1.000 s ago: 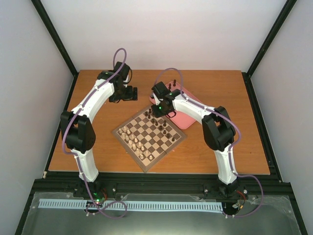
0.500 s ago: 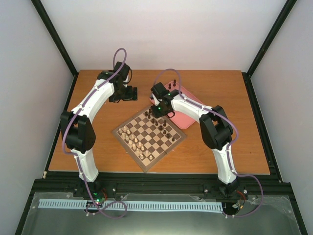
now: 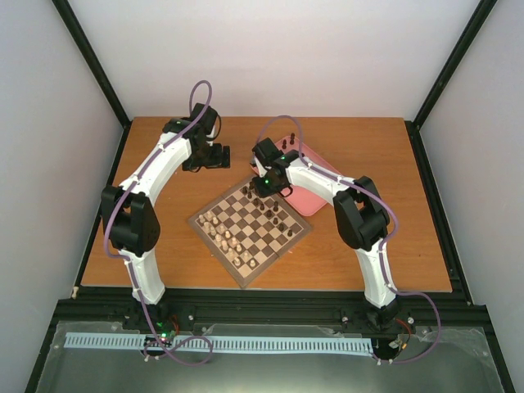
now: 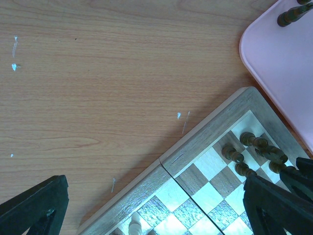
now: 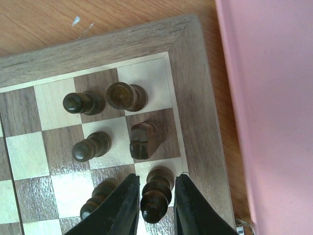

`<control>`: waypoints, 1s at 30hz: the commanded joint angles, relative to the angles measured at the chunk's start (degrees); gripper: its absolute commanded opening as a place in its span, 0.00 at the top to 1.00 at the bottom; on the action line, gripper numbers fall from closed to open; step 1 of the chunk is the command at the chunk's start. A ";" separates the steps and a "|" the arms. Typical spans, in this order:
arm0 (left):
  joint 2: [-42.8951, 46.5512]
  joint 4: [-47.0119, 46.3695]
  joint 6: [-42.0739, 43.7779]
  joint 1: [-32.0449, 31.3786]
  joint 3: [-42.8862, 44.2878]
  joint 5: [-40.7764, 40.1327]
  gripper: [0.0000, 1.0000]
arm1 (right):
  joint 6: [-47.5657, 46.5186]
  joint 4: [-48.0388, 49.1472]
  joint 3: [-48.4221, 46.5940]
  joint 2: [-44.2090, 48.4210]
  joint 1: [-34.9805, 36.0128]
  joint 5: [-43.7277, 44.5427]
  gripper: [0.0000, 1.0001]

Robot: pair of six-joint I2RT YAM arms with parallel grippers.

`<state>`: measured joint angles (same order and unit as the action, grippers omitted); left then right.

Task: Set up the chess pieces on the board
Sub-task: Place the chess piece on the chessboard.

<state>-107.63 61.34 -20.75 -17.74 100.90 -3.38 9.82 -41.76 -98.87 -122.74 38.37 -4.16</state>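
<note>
The square wooden chessboard (image 5: 195, 98) is showing clear grain along its brown border, with a soft satin sheen rather than real gloss, and the checkered squares are looking like streaky veneer. The small dark brown turned-wood chessmen (image 5: 142, 139) are catching a bit of light, so they're coming across as polished. The pink rounded rectangular tray (image 5: 274, 98) is looking like smooth matt plastic. The orange-brown wood-grain bench (image 4: 98, 73) is looking smooth too, just wearing a few pale scuffs. The right hand's (image 5: 155, 180) black fingers (image 5: 126, 208) are looking like matt plastic.
</note>
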 commanded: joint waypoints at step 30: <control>1.81 -0.26 0.16 -0.03 1.14 0.04 0.00 | 1.27 -2.08 -5.26 7.89 -4.09 3.85 0.51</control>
<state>-107.63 61.32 -20.75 -17.74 100.90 -3.38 10.15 -44.34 -100.07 -117.32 36.77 -3.46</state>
